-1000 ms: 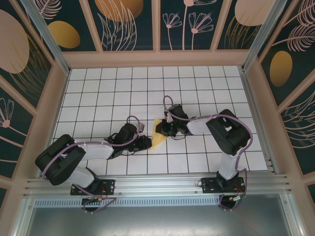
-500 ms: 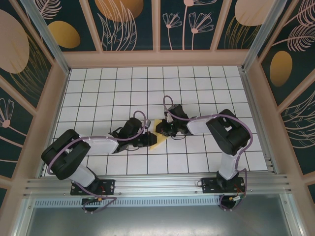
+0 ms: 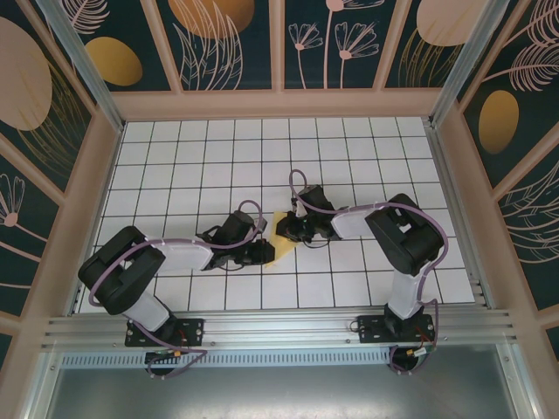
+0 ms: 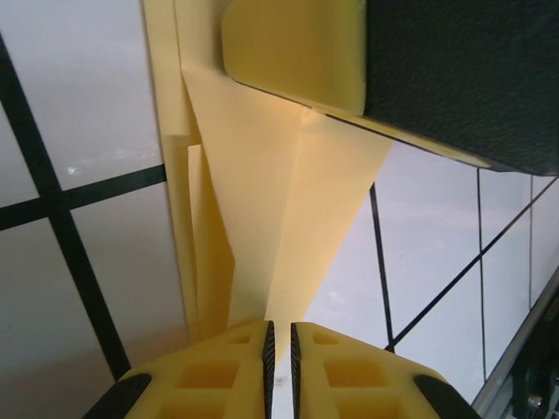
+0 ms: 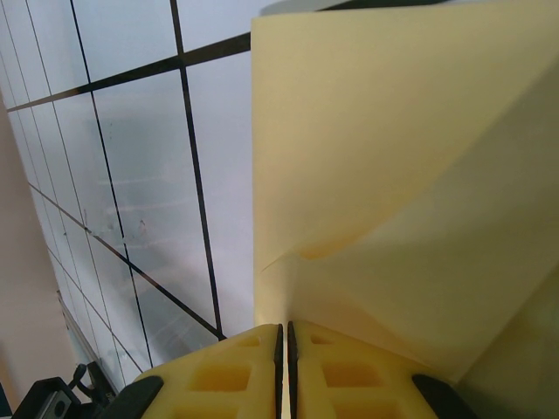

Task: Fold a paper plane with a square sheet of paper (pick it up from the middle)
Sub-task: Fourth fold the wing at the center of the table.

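Top external view, left to right: my left gripper [image 3: 262, 253] reaches in low over the tiled table [image 3: 175, 157], meeting the near-left edge of the yellow paper [image 3: 281, 247] at mid-table. My right gripper [image 3: 284, 232] meets its far-right side. Left wrist view: my left gripper [image 4: 279, 336] is slightly open, the jaws close to a narrow creased point of the folded paper [image 4: 262, 218]. Right wrist view: my right gripper [image 5: 286, 336] is likewise slightly open, at an edge of the paper [image 5: 393, 175], which spreads away over the tiles.
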